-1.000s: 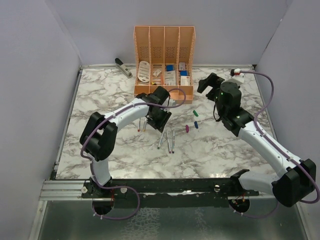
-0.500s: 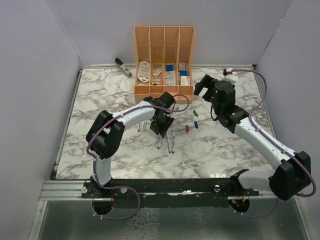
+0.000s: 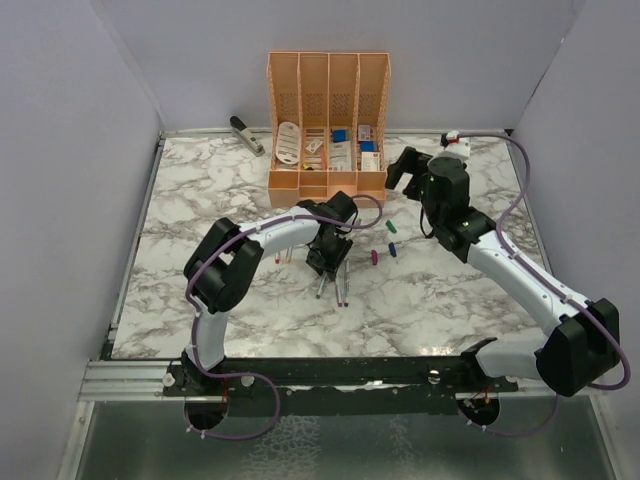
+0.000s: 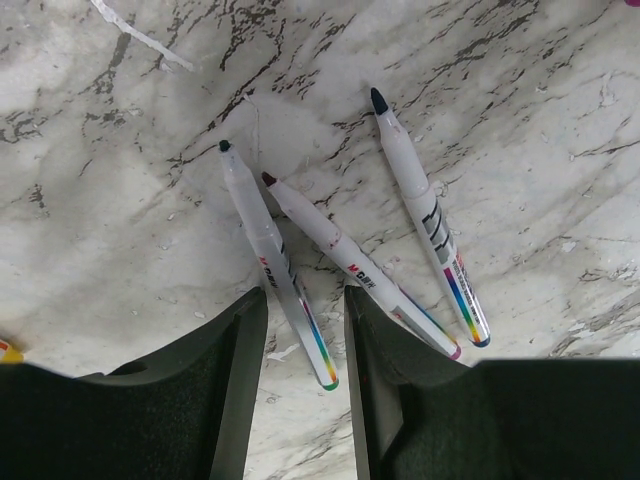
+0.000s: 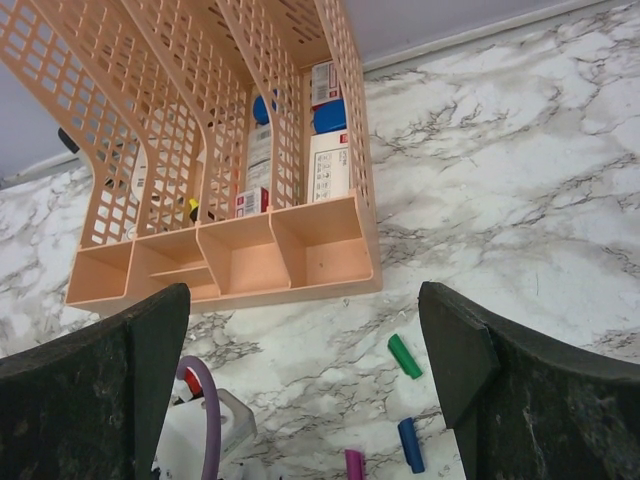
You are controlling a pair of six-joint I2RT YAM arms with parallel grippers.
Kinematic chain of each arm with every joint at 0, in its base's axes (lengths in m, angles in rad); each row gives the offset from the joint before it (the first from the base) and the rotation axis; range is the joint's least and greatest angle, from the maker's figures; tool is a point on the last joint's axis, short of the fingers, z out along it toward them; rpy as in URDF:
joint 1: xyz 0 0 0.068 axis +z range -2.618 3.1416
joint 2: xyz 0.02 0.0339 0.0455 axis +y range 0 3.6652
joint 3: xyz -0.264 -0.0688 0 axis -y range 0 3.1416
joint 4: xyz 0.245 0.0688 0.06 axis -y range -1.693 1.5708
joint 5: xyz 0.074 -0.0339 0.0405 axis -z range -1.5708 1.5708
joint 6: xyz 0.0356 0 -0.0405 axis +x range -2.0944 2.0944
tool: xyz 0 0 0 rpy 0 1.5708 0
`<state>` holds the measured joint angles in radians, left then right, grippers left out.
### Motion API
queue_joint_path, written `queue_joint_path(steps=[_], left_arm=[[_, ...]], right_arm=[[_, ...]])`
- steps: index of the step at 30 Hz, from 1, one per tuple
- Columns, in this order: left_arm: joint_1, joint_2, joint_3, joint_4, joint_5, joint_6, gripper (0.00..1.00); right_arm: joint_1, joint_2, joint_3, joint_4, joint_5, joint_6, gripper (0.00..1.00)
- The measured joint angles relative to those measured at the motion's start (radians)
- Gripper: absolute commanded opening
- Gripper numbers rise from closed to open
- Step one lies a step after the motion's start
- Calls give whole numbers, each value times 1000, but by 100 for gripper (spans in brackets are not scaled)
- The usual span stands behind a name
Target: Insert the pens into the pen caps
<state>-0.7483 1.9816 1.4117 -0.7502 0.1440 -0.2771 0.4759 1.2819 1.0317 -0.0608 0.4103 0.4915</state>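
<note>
The left gripper (image 4: 300,375) hangs low over the marble tabletop (image 4: 120,250), black fingers spread astride the tail of the leftmost thin whitish-grey marker pen (image 4: 268,250). The red-tipped pen (image 4: 335,245) beside it runs under one finger, so closing could trap both barrels or flick one away. The right gripper (image 5: 305,320), spread wide and empty, hovers near the small green plastic cap (image 5: 404,356), blue cap (image 5: 410,444) and purple cap (image 5: 355,466); a skewed grasp would misalign tip and cap.

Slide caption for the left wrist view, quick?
Open left gripper poised over three uncapped pens fanned on the marble table.
</note>
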Motion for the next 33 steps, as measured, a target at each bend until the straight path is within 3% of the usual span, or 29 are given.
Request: queue_joint_path(steps=[8, 15, 33], left_arm=[[0, 3, 0, 1, -39, -30, 39], [0, 15, 11, -20, -93, -37, 25], [34, 60, 72, -154, -183, 5, 26]], right_arm=[[0, 26, 11, 1, -12, -10, 96], [0, 29, 11, 1, -13, -11, 96], [0, 56, 15, 4, -15, -11, 96]])
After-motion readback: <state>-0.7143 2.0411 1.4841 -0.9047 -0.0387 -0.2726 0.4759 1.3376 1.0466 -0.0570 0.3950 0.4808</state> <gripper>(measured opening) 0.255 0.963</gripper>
